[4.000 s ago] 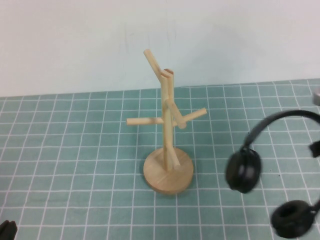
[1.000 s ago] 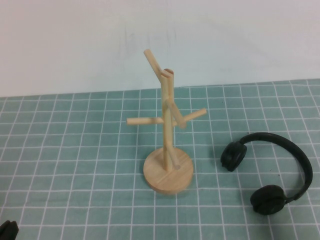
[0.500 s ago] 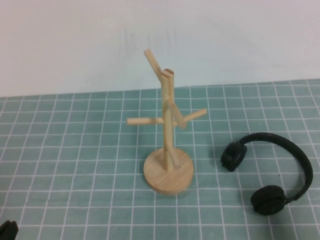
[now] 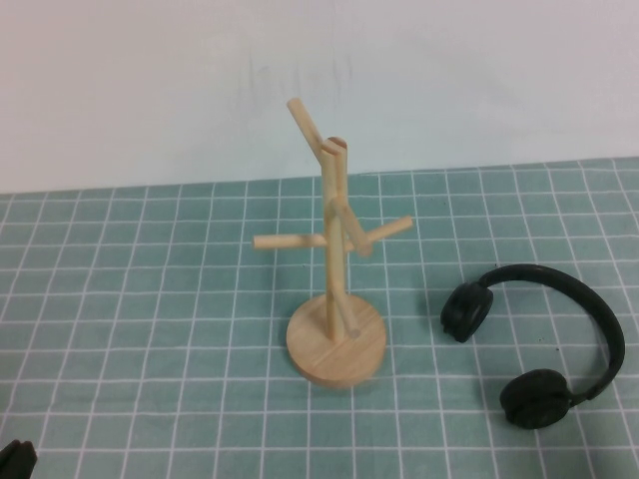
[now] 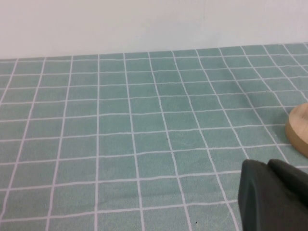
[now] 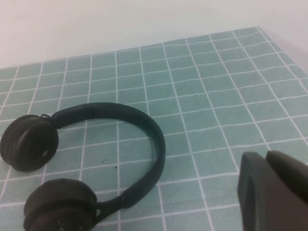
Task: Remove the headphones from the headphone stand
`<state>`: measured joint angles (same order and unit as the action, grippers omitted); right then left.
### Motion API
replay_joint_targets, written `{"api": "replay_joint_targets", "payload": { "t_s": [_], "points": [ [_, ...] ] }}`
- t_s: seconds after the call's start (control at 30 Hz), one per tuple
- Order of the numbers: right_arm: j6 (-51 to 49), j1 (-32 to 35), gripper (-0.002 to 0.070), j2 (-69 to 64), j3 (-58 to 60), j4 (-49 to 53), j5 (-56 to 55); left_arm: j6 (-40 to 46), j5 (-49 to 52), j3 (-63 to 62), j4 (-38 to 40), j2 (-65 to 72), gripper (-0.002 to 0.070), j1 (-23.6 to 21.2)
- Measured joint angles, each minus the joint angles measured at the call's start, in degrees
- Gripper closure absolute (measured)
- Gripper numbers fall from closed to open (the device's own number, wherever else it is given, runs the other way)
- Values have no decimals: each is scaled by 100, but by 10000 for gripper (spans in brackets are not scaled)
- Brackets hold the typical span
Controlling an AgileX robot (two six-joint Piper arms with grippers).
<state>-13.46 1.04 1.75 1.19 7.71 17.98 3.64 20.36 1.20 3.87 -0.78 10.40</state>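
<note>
The black headphones lie flat on the green grid mat, to the right of the light wooden headphone stand, clear of its pegs. The stand is upright and bare. In the right wrist view the headphones lie on the mat ahead of my right gripper, which is shut, empty and apart from them. My left gripper is shut and empty, low at the near left corner, with the stand's disc base off to one side.
The green grid mat covers the table up to a white wall at the back. Open mat lies left of the stand and between the stand and the headphones.
Four seconds ago the headphones hung in the air at the right edge. Now they lie on the mat, let go. Nothing has moved over the last second.
</note>
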Motion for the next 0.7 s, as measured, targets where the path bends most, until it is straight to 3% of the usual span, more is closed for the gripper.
{"api": "replay_joint_targets", "payload": {
  "t_s": [0.7],
  "points": [
    [0,0,682,0,0,54,35,0,0,0,0,0,680,0]
  ]
}}
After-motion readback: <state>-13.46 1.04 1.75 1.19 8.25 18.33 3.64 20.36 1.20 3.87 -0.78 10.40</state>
